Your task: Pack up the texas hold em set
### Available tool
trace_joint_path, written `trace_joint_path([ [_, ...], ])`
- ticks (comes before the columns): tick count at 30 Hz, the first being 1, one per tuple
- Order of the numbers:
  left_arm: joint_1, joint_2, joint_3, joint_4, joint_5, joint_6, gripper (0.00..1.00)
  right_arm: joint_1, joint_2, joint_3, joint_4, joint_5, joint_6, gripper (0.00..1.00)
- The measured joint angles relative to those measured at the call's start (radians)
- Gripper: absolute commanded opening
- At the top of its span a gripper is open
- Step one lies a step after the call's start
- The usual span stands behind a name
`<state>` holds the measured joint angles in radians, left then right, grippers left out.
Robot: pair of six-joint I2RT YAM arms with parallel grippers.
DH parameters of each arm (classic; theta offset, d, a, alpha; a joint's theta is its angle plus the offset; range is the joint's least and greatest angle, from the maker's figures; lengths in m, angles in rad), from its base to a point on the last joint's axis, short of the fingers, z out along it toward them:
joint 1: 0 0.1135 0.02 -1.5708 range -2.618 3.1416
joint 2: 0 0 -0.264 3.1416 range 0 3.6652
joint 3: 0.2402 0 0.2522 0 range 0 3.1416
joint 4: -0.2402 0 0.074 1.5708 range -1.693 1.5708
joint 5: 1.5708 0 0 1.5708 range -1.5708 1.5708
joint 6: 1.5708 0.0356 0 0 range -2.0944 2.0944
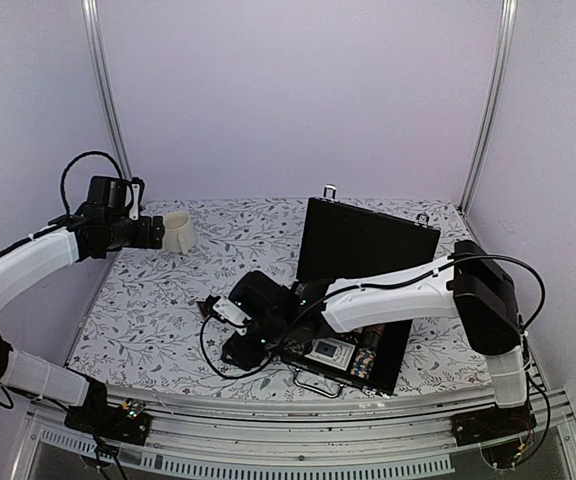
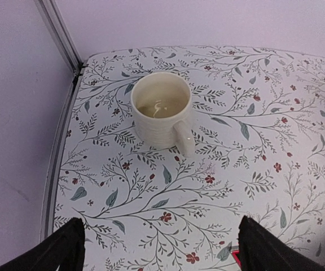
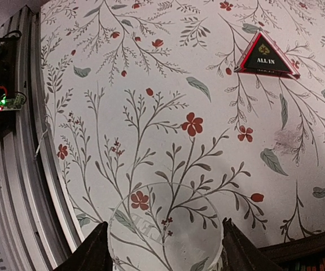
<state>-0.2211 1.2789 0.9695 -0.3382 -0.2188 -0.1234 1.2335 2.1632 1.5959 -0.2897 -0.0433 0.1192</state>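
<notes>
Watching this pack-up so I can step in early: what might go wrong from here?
The right gripper seems to pinch the clear disc by its thin edge only; it may slip out. The ALL IN triangle lies flat, awkward to grasp. The upright briefcase lid could get bumped.

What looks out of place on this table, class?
The black ALL IN triangle lies loose on the table, outside the open case. The cream mug stands far left, no part of a poker set. The right gripper holds a clear disc.

The right arm (image 1: 388, 295) hides most of the briefcase (image 1: 363, 240) interior.
</notes>
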Motion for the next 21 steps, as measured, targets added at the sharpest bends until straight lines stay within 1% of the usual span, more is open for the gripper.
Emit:
trace_joint_path([
  [4, -0.001, 0.000, 0.000, 0.000, -0.004, 0.000, 0.94, 0.000, -0.060, -0.034, 0.031, -0.007, 0.004, 0.42],
  [7, -0.003, 0.000, 0.000, 0.000, -0.005, 0.000, 0.94, 0.000, -0.131, -0.096, 0.048, 0.019, 0.013, 0.42],
  [12, -0.011, 0.002, 0.000, -0.001, -0.008, 0.000, 0.94, -0.021, -0.291, -0.254, 0.061, 0.079, 0.028, 0.42],
  [17, -0.021, 0.009, 0.000, -0.005, -0.017, 0.000, 0.94, -0.140, -0.433, -0.455, 0.076, 0.117, 0.080, 0.42],
  [21, -0.028, 0.013, 0.000, -0.008, -0.024, 0.001, 0.94, -0.272, -0.474, -0.583, 0.074, 0.133, 0.117, 0.42],
])
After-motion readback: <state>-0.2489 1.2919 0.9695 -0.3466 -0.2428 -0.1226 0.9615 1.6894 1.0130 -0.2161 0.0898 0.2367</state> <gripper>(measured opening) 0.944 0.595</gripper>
